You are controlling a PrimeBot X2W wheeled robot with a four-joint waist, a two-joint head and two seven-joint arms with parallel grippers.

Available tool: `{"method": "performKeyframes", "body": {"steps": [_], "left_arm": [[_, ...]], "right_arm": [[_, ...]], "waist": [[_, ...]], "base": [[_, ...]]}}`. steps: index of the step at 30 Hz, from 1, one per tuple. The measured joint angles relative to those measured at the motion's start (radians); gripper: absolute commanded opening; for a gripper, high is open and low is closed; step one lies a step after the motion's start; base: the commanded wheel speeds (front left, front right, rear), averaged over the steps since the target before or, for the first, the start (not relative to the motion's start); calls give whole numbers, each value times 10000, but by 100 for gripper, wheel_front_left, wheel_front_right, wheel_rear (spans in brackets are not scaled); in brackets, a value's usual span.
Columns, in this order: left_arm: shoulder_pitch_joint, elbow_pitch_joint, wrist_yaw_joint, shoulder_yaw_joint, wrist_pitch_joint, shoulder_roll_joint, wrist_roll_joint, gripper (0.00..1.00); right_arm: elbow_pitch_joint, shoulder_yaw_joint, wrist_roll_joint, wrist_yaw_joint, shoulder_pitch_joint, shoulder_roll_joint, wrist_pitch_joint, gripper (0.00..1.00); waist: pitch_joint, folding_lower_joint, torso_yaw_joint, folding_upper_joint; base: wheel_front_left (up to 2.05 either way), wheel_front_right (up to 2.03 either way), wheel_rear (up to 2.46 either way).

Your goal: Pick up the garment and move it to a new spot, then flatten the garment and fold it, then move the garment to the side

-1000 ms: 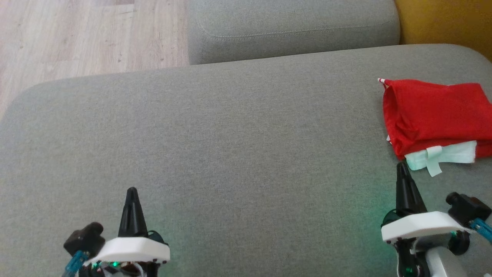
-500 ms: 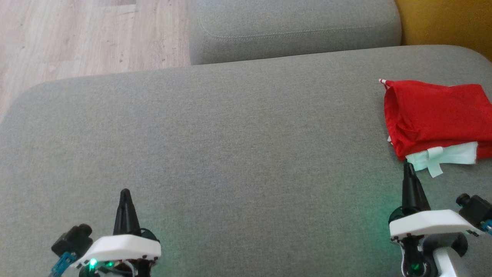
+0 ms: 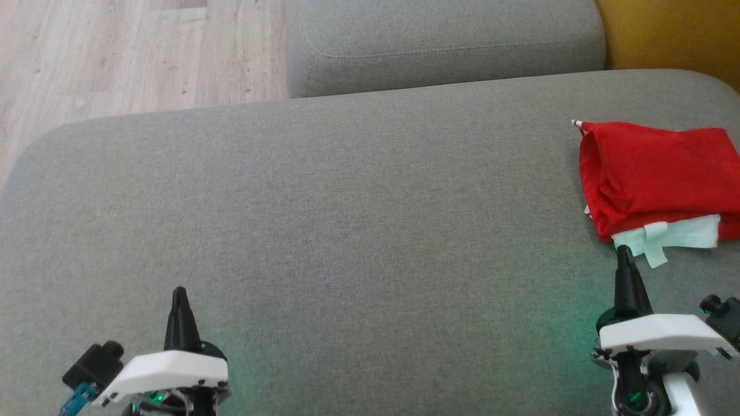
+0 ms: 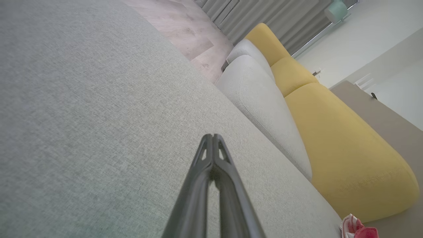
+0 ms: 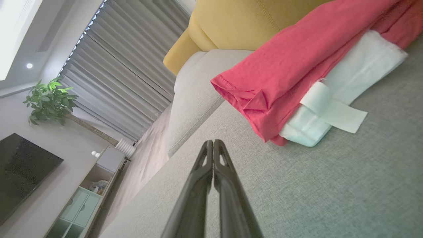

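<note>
Garment is lying folded at the far right of the grey seat cushion, red cloth over a pale layer whose loose tab is poking out of the near edge. Nearest the robot, the left gripper is hovering over bare cushion at the lower left, its fingers pressing together on nothing. The right gripper is likewise pinched closed and empty, its tip sitting just short of that tab; whether it is touching, I cannot tell.

The fold is looking done and the bundle probably already aside, so the risk is lying in that closeness: a closed tip moving forward could be snagging the tab or nudging the near edge, pulling the layers apart. The woven cushion is probably gripping cloth, so a push would be bunching it rather than sliding it.

Beyond the seat, a grey back cushion is running across the top, a yellow cushion butting against its right end and pale wooden floor showing at the far left. Farther off, in the right wrist view, grey curtains, a potted plant and a dark screen are lining the room.
</note>
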State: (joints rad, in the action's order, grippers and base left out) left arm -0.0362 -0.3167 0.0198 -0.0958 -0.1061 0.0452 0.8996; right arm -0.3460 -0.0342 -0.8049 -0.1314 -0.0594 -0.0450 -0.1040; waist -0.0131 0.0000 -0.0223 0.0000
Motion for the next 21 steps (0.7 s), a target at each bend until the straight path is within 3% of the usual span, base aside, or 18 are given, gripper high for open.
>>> {"method": "performKeyframes", "body": {"steps": [21], "left_arm": [[-13,105,259,456,581,-2,1954,0]], "right_arm": [[190,-274,-2219,0,-1,0,600,0]], "waist": [[28,0,63,0]], "base": [[0,0,0]]}}
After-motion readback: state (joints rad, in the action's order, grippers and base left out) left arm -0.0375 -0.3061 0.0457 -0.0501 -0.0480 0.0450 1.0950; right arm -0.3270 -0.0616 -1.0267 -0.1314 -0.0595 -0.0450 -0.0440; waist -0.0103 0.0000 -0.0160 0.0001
